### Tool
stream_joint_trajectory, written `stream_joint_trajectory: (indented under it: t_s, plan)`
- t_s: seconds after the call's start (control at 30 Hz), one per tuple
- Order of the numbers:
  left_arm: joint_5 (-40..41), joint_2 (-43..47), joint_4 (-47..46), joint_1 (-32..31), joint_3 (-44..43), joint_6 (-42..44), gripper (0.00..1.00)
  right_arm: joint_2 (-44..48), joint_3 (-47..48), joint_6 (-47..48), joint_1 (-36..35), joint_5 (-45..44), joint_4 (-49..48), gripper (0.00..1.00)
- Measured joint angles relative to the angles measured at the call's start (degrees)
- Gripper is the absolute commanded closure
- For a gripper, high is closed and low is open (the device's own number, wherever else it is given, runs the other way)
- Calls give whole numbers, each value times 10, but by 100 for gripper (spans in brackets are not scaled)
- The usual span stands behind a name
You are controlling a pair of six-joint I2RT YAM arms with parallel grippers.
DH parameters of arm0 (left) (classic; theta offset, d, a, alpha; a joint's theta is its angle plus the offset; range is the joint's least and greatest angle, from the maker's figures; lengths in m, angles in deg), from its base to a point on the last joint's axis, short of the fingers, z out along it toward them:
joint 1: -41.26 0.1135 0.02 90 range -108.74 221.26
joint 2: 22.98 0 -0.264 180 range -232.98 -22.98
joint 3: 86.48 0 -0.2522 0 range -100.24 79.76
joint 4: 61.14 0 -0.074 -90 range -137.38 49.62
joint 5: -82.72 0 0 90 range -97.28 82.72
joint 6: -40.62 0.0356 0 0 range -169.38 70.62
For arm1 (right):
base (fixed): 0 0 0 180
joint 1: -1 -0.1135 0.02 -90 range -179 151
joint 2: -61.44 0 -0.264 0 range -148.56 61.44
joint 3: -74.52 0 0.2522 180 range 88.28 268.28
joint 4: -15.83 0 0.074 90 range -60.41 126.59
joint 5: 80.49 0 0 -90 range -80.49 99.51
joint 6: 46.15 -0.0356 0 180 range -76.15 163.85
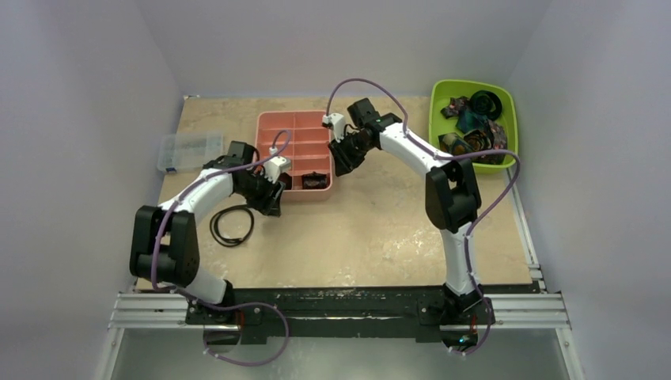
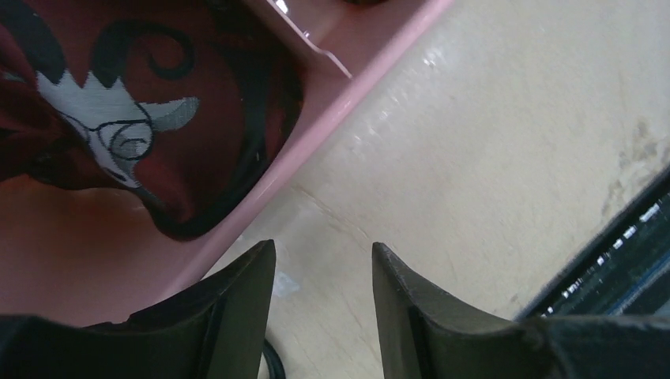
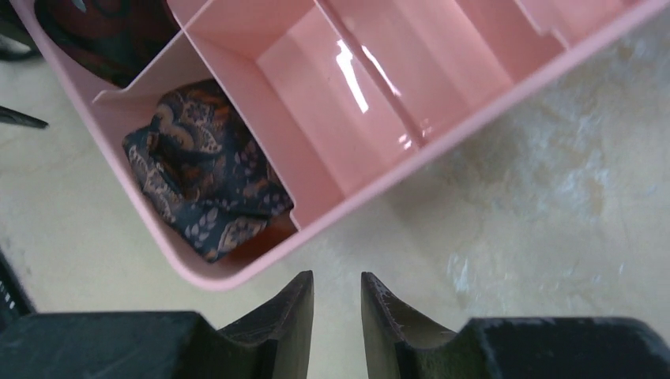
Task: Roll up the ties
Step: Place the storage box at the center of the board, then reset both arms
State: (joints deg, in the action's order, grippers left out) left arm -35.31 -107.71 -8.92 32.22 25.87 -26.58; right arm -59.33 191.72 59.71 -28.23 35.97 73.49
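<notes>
A pink divided tray (image 1: 305, 131) holds two bunched ties in its front row. A navy paisley tie (image 3: 205, 181) lies in the front right corner compartment and also shows in the top view (image 1: 316, 180). A maroon tie with a white figure (image 2: 118, 118) lies in the compartment beside it, seen also in the right wrist view (image 3: 103, 31). My left gripper (image 2: 324, 253) is open and empty over the table just off the tray's front edge (image 1: 273, 198). My right gripper (image 3: 336, 278) is narrowly open and empty, beside the tray's right side (image 1: 344, 162).
A green bin (image 1: 437, 119) at the back right holds several more ties (image 1: 475, 127). A thin black cable loop (image 1: 232, 226) lies on the table by the left arm. A clear plastic box (image 1: 190, 150) sits at the back left. Walls close in on both sides.
</notes>
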Motion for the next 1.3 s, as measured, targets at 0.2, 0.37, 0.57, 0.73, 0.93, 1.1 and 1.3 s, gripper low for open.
stream_joint_trajectory:
  t_s: [0.2,0.37,0.57,0.73,0.93,1.1,1.3]
  plan:
    - [45,-93,-60,-1,-68,-77,47,-81,70,-22,0,5,-60,73]
    - [70,-125,-112,-1,-119,-116,39,-135,125,-32,4,0,-90,72]
    - [70,-113,-137,0,-124,-129,11,-138,151,-39,30,-15,-118,65]
    - [60,-52,-121,14,-125,-147,0,-87,126,-37,77,-31,-121,48]
    - [31,-2,-33,81,-229,-168,0,98,4,-49,129,-33,-121,30]
    - [-2,-4,39,148,-316,-167,0,244,-97,-73,177,-28,-144,5]
    - [24,-4,87,161,-294,-168,0,341,-259,-92,247,-28,-156,1]
